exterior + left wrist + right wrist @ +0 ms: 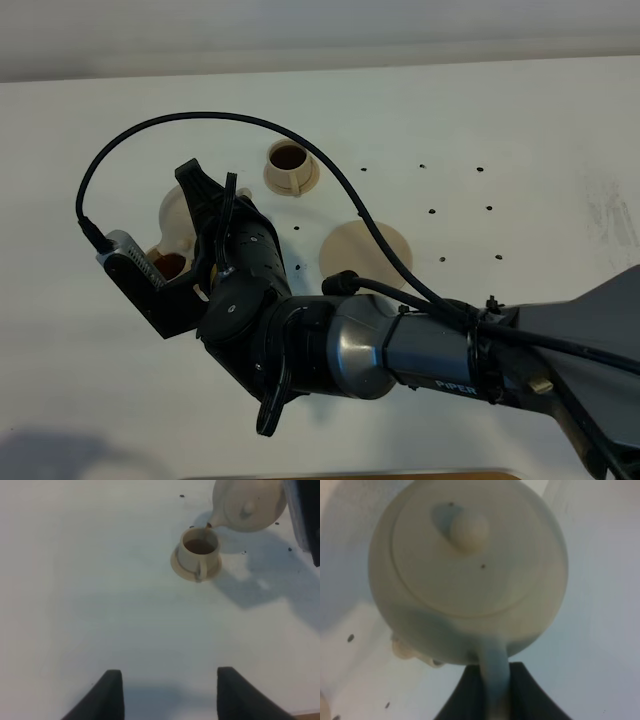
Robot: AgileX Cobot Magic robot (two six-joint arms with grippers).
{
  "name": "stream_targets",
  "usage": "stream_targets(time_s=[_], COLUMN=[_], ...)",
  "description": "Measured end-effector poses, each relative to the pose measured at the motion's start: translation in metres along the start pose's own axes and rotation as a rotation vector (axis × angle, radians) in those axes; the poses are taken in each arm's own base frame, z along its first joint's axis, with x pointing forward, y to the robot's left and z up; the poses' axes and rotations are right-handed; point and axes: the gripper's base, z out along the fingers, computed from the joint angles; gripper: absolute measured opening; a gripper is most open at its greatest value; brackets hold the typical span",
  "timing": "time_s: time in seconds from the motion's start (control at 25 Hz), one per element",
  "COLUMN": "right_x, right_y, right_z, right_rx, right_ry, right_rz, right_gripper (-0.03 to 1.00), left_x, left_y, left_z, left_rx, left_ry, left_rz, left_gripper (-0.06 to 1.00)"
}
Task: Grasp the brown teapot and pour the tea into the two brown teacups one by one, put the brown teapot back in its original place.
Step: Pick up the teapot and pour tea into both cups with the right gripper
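Left wrist and high views show teapot [248, 505] spout over teacup [199, 550].

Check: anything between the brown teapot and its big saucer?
Nothing visible on the table does. The brown teapot hangs over the near cup; the big saucer lies bare, far cup off to the side. The arm hides part of the route.

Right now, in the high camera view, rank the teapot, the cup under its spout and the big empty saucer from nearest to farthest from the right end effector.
1. Teapot: held in the right end effector, on the left side.
2. Cup under the spout: just beside the teapot, left side.
3. Big empty saucer: mid-table, off to the right.
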Motion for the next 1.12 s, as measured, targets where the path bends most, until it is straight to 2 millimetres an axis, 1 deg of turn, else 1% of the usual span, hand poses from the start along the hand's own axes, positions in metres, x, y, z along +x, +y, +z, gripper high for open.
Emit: stream_targets(time_s=[0.44,1.12], right_x=[0.0001,-0.0033], right_y=[-0.0004,-0.0011], right_z=[0.0000,-0.0027], right_rx=[0.004,0.017], right_ry=[0.001,-0.004], right_rz=[-0.006,-0.075], right_gripper=[0.09,0.09], left_x=[0.0000,0.0000], left_y=[0.0000,0.0000], left_z=[0.0000,0.0000], left_rx=[0.000,0.000], left_ry=[0.000,0.000], left_rz=[-0.001,-0.001], left_gripper=[0.49,0.49])
